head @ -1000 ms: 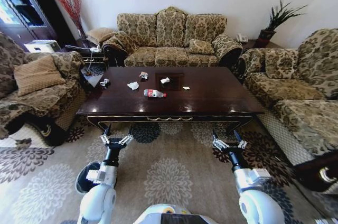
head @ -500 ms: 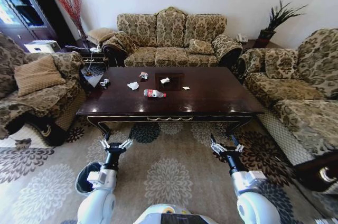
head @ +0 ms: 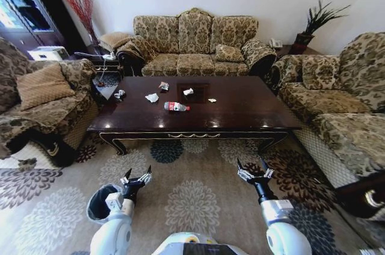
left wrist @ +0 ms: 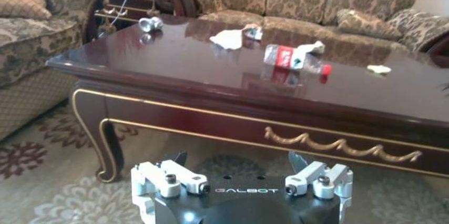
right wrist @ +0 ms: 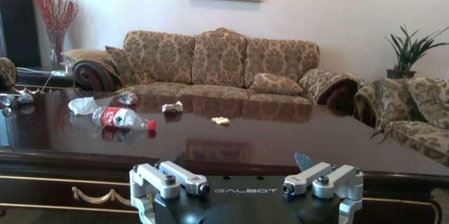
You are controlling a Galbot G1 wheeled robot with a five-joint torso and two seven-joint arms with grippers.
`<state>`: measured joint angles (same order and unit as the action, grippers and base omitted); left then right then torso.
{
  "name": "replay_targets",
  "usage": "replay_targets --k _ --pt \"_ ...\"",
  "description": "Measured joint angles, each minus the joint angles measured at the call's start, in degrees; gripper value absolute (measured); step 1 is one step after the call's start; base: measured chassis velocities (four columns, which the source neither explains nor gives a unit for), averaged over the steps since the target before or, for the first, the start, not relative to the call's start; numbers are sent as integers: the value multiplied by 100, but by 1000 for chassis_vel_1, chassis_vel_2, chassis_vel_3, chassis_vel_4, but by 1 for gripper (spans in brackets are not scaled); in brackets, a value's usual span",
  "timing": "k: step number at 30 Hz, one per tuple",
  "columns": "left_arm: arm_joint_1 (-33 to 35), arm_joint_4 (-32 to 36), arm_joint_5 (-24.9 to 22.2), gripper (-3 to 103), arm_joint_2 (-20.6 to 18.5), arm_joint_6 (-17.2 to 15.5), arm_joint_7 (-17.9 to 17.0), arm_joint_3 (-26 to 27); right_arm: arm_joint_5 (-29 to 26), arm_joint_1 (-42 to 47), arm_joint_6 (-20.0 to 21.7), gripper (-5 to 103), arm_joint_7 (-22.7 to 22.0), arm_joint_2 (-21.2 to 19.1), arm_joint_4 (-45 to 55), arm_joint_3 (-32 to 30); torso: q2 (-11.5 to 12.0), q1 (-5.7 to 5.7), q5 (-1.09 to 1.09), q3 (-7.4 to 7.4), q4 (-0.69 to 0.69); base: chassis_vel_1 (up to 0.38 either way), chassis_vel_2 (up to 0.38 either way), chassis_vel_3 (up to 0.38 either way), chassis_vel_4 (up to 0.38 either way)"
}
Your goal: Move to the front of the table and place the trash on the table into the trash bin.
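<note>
The table point(head: 240, 113) stands in front of me, dark and glossy. On its left half lies the trash: a clear bottle with a red label point(head: 175, 106), white paper wads point(head: 151, 97) point(head: 187, 91), a printed wrapper point(head: 163, 85) and a small scrap point(head: 212, 100). The trash bin point(head: 92, 205) sits on the carpet by my left arm, partly hidden by it. My left gripper point(head: 136, 179) and right gripper point(head: 251, 174) hover open over the carpet, short of the table's front edge. The left wrist view has the bottle point(left wrist: 291, 58) beyond the left gripper point(left wrist: 238, 158); the right wrist view has the bottle point(right wrist: 121, 118) beyond the right gripper point(right wrist: 238, 161).
Sofas ring the table: one behind it point(head: 195, 41), one at the right point(head: 343, 104), an armchair at the left point(head: 42, 98). A small shiny object point(head: 119, 94) lies near the table's left end. Patterned carpet point(head: 192, 201) lies open between me and the table.
Both arms have come down, so the grippers now sit lower over the carpet. The trash and the table have not moved.
</note>
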<state>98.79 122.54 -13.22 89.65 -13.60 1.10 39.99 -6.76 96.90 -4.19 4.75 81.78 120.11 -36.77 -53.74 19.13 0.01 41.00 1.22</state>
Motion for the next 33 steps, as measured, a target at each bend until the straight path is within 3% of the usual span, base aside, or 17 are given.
replay_targets --k 11,16,20,23,28,33 --pt "-87 -399 116 99 -9 -10 -136 37 -119 -27 -111 100 38 -11 -111 -16 0 0 -2 0 0 208 233 -222 -229" --pt "-207 -857 328 99 -219 -45 -126 169 -370 18 -192 100 47 -33 -114 -31 0 0 -1 0 0 295 319 -297 -285" --pt "-423 -1802 764 100 -650 -119 27 296 -415 127 -268 100 137 -59 -105 -125 0 1 -3 0 0 231 235 -213 -212" --pt "-586 -2341 760 100 -888 -214 105 295 -428 202 -277 100 141 -96 -107 -179 0 0 -10 0 2 150 103 -91 -109" --pt "-1089 -3237 641 100 -1297 -463 261 197 -452 283 -318 100 119 -170 -162 -285 0 0 2 0 0 -18 -11 6 8" --pt "-1511 -4154 763 100 -1609 -526 347 104 -485 338 -320 100 85 -184 -164 -325 0 0 0 0 -1 -36 -20 9 15"
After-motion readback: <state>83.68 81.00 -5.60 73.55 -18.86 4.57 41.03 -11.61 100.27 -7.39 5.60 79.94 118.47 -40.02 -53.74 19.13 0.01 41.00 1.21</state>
